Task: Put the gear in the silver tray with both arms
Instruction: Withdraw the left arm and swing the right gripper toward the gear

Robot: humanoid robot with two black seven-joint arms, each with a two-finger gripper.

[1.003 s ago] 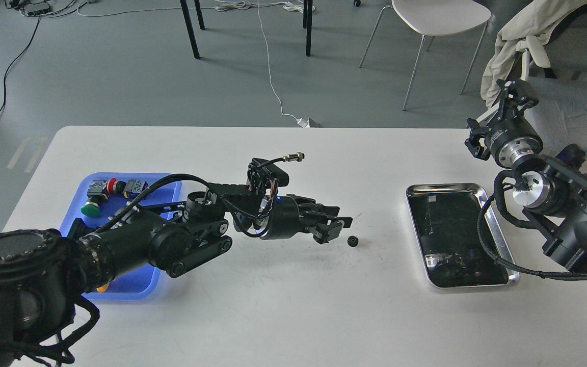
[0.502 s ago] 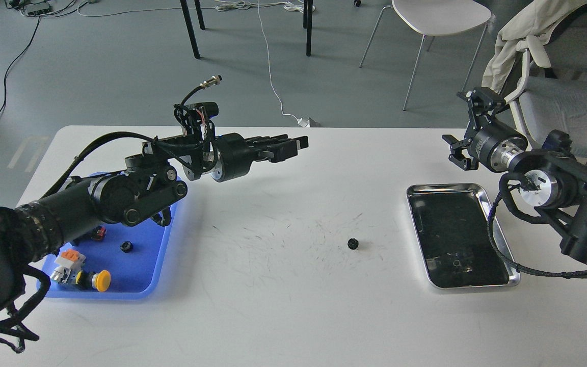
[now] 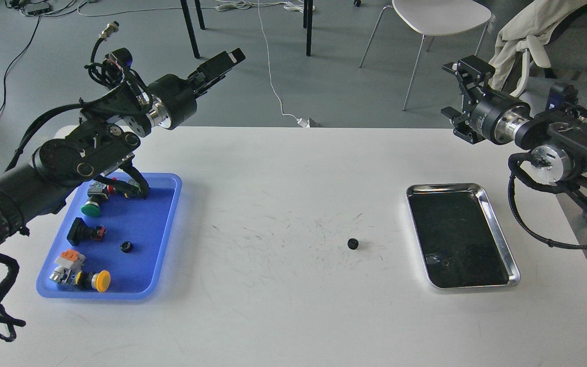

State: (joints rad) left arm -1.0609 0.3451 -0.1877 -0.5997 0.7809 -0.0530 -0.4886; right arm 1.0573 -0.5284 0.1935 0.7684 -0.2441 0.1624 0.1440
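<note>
A small black gear point(image 3: 353, 243) lies alone on the white table, a little right of centre. The silver tray point(image 3: 497, 239) sits about a hand's width to its right, and nothing shows in it but reflections. My left gripper point(image 3: 232, 57) is raised high beyond the table's back-left edge, far from the gear. I see it side-on, its fingers overlap, and nothing is held. My right gripper point(image 3: 450, 90) hangs above the back-right corner, behind the silver tray, with its fingers spread wide and empty.
A blue plastic tray point(image 3: 135, 270) at the left holds several push buttons and a small black ring-like part point(image 3: 126, 246). A white chair point(image 3: 438, 18) and a cloth-draped grey seat point(image 3: 558, 30) stand behind the table.
My left arm has pulled back from beside the gear, swinging up and to the back left. The right gripper has risen and shifted slightly. The gear has stayed where it was.
</note>
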